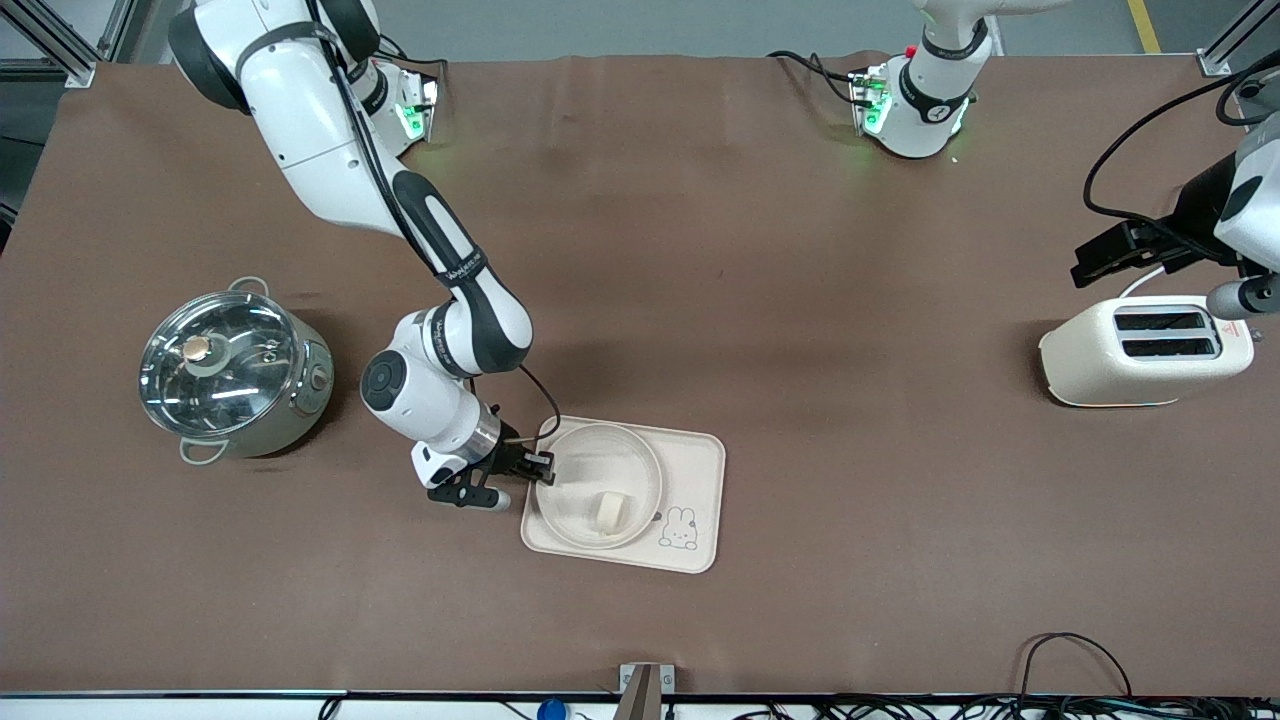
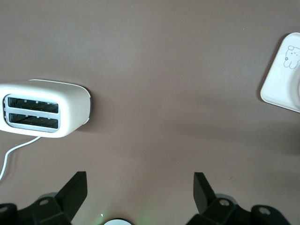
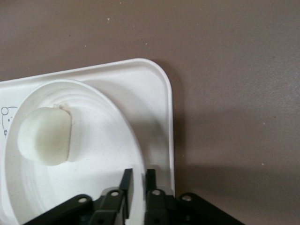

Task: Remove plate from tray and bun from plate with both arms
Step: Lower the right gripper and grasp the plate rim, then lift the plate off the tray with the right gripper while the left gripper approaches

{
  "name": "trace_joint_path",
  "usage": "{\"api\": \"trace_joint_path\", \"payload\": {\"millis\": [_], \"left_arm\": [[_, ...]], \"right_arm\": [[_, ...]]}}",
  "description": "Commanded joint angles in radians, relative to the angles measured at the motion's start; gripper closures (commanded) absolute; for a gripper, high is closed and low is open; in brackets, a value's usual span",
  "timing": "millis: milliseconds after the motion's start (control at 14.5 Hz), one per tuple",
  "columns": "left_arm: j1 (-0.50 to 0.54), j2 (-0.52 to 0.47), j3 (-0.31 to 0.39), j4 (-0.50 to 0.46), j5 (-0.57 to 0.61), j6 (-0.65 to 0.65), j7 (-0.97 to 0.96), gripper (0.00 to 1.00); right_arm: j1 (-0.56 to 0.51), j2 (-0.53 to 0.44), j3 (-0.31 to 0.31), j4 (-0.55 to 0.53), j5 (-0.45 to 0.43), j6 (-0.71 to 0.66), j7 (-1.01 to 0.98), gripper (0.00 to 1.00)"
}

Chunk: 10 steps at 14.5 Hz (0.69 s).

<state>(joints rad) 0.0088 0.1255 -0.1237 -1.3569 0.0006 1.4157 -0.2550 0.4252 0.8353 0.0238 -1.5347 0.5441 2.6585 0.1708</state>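
On the brown table (image 1: 760, 250), toward the right arm's end, your round, shallow cream-white plate (image 1: 580, 500) sits on a rectangular cream tray (image 1: 700, 470) with rounded corners. A small line-drawn rabbit (image 1: 679, 528) marks the tray corner nearest the front camera. The only lettering in sight is a short white line on the right arm's black forearm band, plus a small red warning mark on the toaster; neither can be read.

The plate is plain, with a raised rim. In it lies the small pale cream half-round bun (image 1: 610, 510), smooth and matte, resting in the half of the plate nearer the camera.

Your right gripper (image 3: 138, 180) is down at the plate's edge on the side toward the steel pot, its two black fingers pinched close on the rim, one inside the plate and one outside.

Your left gripper (image 2: 139, 192) waits in the air over bare table near the cream two-slot toaster (image 1: 1145, 350), fingers spread wide, holding nothing.

A lidded stainless-steel pot (image 1: 235, 375) with a glass lid stands at the right arm's end, well apart from the tray.
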Motion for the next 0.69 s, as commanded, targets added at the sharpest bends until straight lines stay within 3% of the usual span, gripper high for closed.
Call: {"api": "trace_joint_path", "payload": {"millis": [0, 345, 483, 621], "left_arm": [[0.000, 0.003, -0.001, 0.021, -0.011, -0.020, 0.013, 0.00], [-0.003, 0.005, 0.001, 0.022, -0.011, -0.020, 0.013, 0.00], [-0.009, 0.006, -0.001, 0.022, -0.017, -0.020, -0.001, 0.00], [-0.030, 0.013, -0.007, 0.019, -0.042, -0.021, -0.001, 0.00]], "right_arm": [[0.015, 0.007, -0.004, 0.015, 0.016, 0.015, 0.004, 0.99], [0.012, -0.034, 0.004, 0.005, 0.020, -0.035, 0.004, 0.99], [0.015, -0.099, 0.004, -0.010, 0.031, -0.109, 0.031, 0.99], [0.049, -0.189, 0.002, -0.100, 0.030, -0.124, 0.039, 1.00]]}}
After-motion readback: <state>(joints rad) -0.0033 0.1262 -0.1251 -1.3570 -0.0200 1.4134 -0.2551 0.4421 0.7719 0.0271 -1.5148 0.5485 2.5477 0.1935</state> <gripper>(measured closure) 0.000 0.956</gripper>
